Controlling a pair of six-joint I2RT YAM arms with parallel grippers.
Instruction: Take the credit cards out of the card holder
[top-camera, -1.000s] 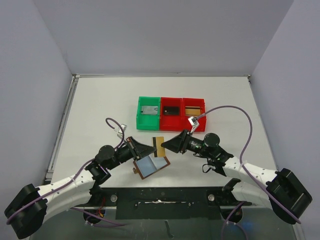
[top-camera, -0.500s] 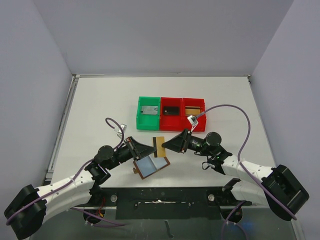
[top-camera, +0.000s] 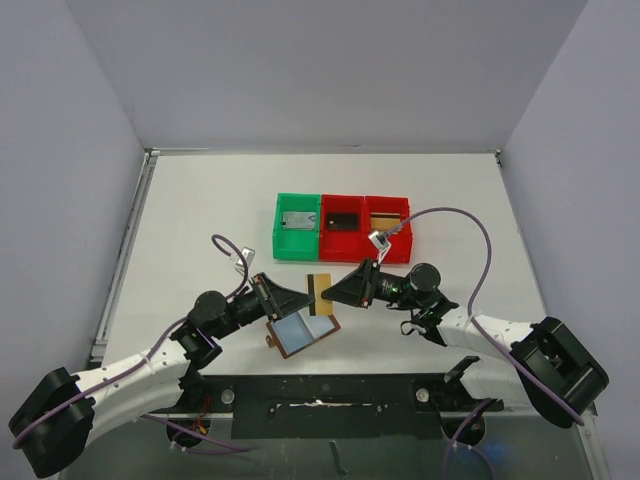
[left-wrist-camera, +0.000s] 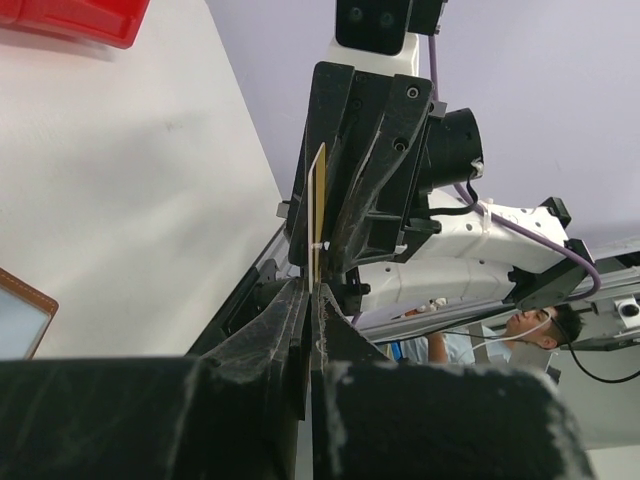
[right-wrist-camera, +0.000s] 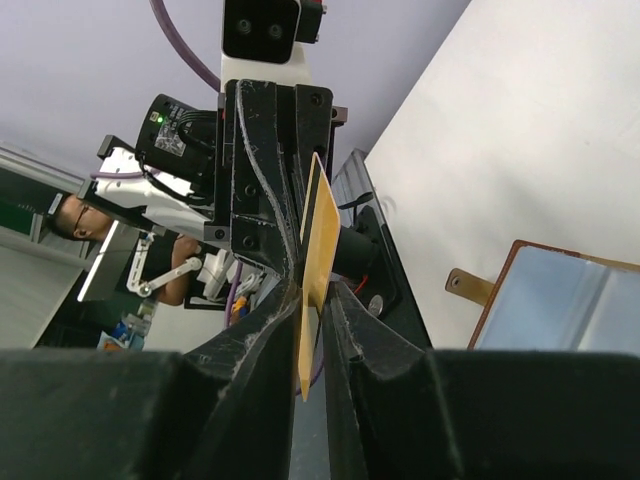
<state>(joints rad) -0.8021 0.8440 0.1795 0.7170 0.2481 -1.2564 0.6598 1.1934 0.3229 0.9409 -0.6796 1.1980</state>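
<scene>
A gold-yellow credit card (top-camera: 320, 291) with a black stripe is held upright in the air between both grippers. My left gripper (top-camera: 306, 297) is shut on its left edge, and the card shows edge-on above the left jaws (left-wrist-camera: 318, 205). My right gripper (top-camera: 328, 292) straddles the card's other end. Its jaws stand narrowly apart, with the card (right-wrist-camera: 322, 235) tilted between them. The brown card holder (top-camera: 303, 333) lies open on the table just below, its pale blue-grey pockets facing up. It also shows in the right wrist view (right-wrist-camera: 560, 300).
A green bin (top-camera: 297, 225) and two red bins (top-camera: 342, 222) (top-camera: 386, 224) stand in a row behind the grippers, each with a flat item inside. Purple cables loop over both arms. The table's near edge is just below the holder.
My right arm has turned slightly, bringing its jaws closer together around the card. The card, the left gripper and the holder have stayed put.
</scene>
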